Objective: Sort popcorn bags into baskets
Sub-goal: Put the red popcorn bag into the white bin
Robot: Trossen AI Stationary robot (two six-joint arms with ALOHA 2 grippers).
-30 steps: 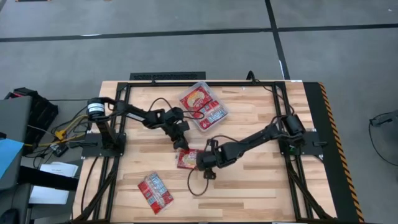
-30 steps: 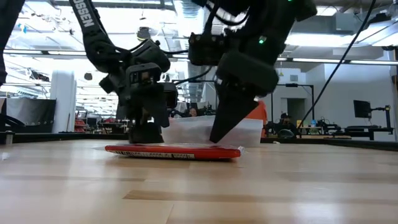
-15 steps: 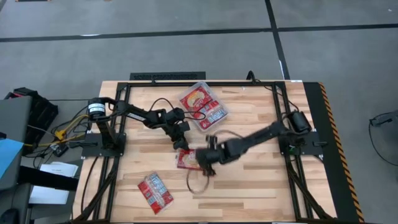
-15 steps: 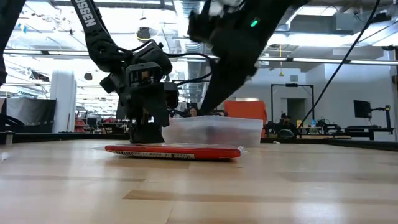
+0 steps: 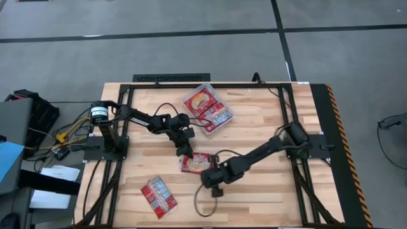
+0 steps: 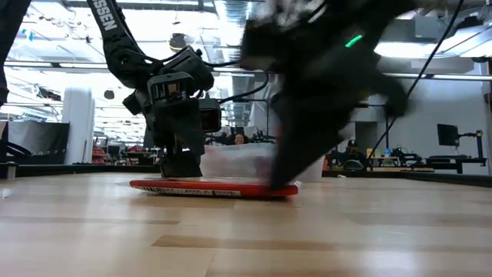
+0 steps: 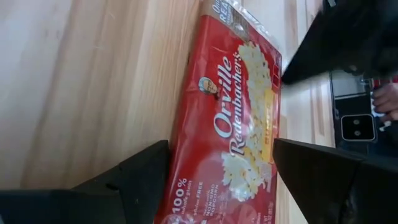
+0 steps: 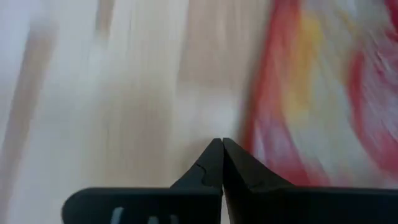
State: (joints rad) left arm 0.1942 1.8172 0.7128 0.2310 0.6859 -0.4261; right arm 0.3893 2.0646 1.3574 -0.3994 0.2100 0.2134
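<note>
a flat red popcorn bag (image 7: 239, 124) is straddled by the wide-open left gripper (image 7: 217, 180); the right gripper (image 8: 222, 163) is pinched closed beside it

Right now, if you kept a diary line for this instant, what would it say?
left gripper: open, straddling centre popcorn bag | right gripper: shut, at bag's near edge | tub: holds bags | loose bags: front left

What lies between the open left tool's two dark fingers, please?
The left wrist view shows a flat red popcorn packet on the wooden table between the left tool fingers.
</note>
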